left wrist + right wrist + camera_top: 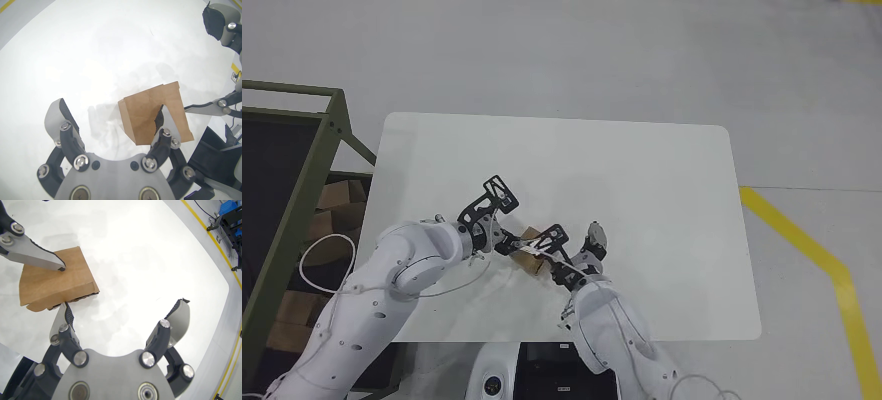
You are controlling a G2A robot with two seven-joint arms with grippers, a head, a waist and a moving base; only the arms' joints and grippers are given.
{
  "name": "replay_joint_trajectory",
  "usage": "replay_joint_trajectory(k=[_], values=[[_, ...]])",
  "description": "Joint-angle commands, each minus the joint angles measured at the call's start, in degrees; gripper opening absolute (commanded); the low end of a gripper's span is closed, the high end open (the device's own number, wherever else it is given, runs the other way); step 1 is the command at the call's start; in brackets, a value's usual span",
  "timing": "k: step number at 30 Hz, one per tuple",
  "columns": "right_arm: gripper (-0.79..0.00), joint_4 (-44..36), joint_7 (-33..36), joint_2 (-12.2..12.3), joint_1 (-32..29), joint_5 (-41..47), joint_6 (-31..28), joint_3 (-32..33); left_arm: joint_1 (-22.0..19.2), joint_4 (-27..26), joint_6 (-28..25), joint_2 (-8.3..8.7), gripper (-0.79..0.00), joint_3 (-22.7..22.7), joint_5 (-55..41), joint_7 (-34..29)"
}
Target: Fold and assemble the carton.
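Near the bench's (642, 170) middle, slightly toward the robot and somewhat to the left, the carton (530, 252) lies as a flat, folded piece of brown cardboard, not yet set up into a box. Both arms meet over it. The left end effector (527, 213) has its fingers spread wide apart, and one black-padded fingertip (160, 115) hovers above the carton's (140, 109) top face, while the other finger stands off to the side over bare bench. The right end effector (570, 250) is likewise wide apart and clamped on nothing; one fingertip (66, 308) hovers over the carton's (56, 285) corrugated edge, well above the bench, and its other finger is well away from the cardboard. To the left of the bench stands a green-framed cart (302, 150) with cardboard inside, and a yellow line (802, 240) runs across the floor on the right.
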Motion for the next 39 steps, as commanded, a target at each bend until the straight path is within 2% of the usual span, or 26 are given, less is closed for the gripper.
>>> replay_joint_trajectory(k=[1, 39], values=[[0.000, -0.3, -0.2, 0.2, 0.0, 0.6, 0.0, 0.0, 0.0, 0.0, -0.1, -0.02, 0.000, -0.1, 0.0, 0.0], [0.000, 3.3, 3.4, 0.2, 3.9, 0.0, 3.0, -4.2, -1.4, 1.4, -0.6, -0.55, 0.000, 1.1, -0.1, -1.4]])
